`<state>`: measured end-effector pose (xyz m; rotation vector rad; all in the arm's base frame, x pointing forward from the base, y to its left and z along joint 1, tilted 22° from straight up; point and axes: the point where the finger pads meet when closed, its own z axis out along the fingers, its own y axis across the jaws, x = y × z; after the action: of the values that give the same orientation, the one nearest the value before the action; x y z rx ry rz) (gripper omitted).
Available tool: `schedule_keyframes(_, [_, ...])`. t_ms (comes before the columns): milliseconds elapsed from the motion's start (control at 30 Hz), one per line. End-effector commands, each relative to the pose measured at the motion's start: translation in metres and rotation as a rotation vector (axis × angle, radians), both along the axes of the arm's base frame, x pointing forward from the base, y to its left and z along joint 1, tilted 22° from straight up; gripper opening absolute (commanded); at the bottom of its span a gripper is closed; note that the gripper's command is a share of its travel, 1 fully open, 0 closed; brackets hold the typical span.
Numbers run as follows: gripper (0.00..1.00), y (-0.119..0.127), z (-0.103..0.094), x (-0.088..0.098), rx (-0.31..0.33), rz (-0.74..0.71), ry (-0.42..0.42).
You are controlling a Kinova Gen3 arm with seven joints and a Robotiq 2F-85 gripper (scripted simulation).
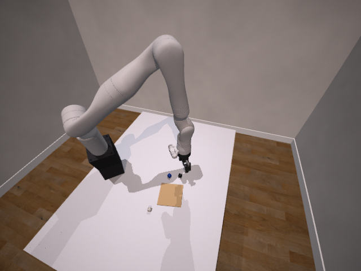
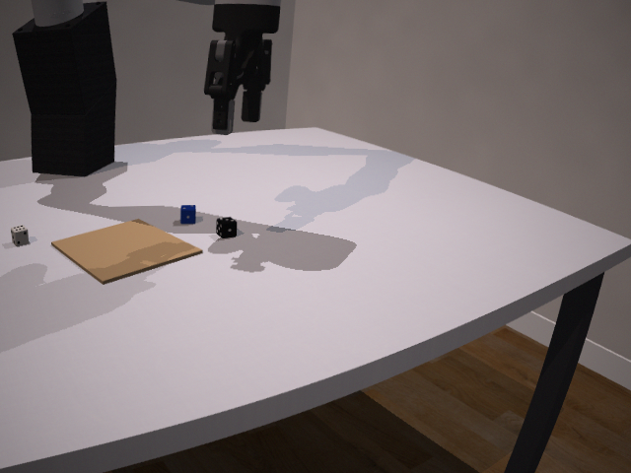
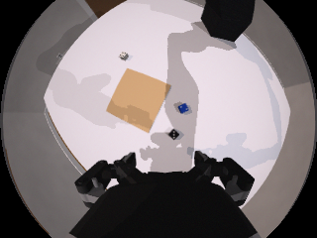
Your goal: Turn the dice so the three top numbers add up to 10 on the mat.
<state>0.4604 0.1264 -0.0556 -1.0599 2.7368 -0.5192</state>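
An orange-tan square mat [image 1: 168, 198] [image 2: 102, 254] [image 3: 131, 91] lies flat on the table. A white die [image 1: 149, 208] [image 2: 20, 235] [image 3: 124, 56] lies off the mat, on the side away from the other dice; its top seems to show six pips. A blue die [image 1: 169, 175] [image 2: 187, 214] [image 3: 183, 108] and a black die [image 1: 179, 175] [image 2: 226, 227] [image 3: 173, 134] lie on the table off the opposite side of the mat. Their top numbers are too small to read surely. My gripper [image 1: 187, 170] [image 2: 237, 127] [image 3: 164, 159] is open and empty, high above the table beyond the black die.
The white table [image 1: 125, 233] [image 2: 382, 315] [image 3: 228, 99] bears all of these things. The black robot base [image 1: 106, 163] [image 2: 71, 101] [image 3: 228, 20] stands at one side of it. Shadows of the arm fall across the mat and around the blue and black dice.
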Motion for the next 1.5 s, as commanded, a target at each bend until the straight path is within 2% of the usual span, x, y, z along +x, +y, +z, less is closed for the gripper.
schedule_keyframes(0, [1.00,-0.004,0.002,0.002,0.000,0.005,-0.004])
schedule_keyframes(33, [1.00,-0.004,0.002,0.002,0.000,0.005,-0.004])
schedule_keyframes(67, [1.00,-0.016,0.003,0.001,0.005,-0.012,-0.008])
schedule_keyframes(300, [1.00,-0.016,0.003,0.001,0.005,-0.012,-0.008])
schedule_keyframes(333, [1.00,-0.028,0.003,0.000,0.010,-0.031,-0.012])
schedule_keyframes(600, [1.00,-0.028,0.003,0.000,0.010,-0.031,-0.012])
schedule_keyframes(633, [1.00,-0.042,0.004,-0.001,0.016,-0.051,-0.017])
schedule_keyframes(900, [1.00,-0.042,0.004,-0.001,0.016,-0.051,-0.017])
schedule_keyframes(933, [1.00,-0.056,0.004,-0.003,0.022,-0.073,-0.022])
schedule_keyframes(1200, [1.00,-0.056,0.004,-0.003,0.022,-0.073,-0.022])
schedule_keyframes(1233, [1.00,-0.071,0.005,-0.006,0.029,-0.095,-0.028])
schedule_keyframes(1467, [1.00,-0.071,0.005,-0.006,0.029,-0.095,-0.028])
